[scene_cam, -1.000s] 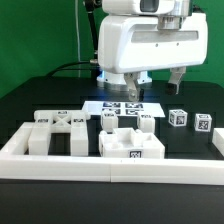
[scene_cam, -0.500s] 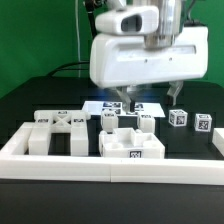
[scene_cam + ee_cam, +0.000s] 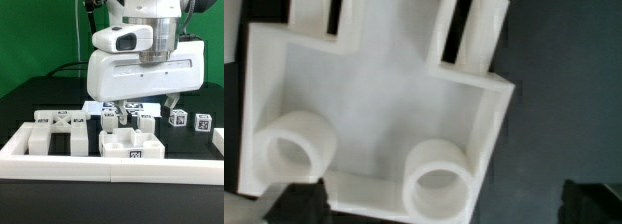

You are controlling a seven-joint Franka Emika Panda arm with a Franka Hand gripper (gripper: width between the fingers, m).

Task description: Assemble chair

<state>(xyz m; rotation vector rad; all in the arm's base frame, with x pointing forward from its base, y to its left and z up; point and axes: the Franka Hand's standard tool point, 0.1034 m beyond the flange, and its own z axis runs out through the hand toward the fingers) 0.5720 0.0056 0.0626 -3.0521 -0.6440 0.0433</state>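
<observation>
Two sockets (image 3: pixel 295 152) on a chair part (image 3: pixel 388 105) show in wrist view; tool (image 3: pixel 146 110) released.

The hand (image 3: pixel 147 108) has sunk lower and swung nearer over the last second. The marker board (image 3: pixel 93 107), plain to see beneath it before, is now slightly hidden behind it, and the white chair parts (image 3: pixel 130 145) lie just under it.

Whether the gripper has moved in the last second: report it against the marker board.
Yes: the gripper has dropped lower and nearer the camera, now covering a small part of the marker board.
</observation>
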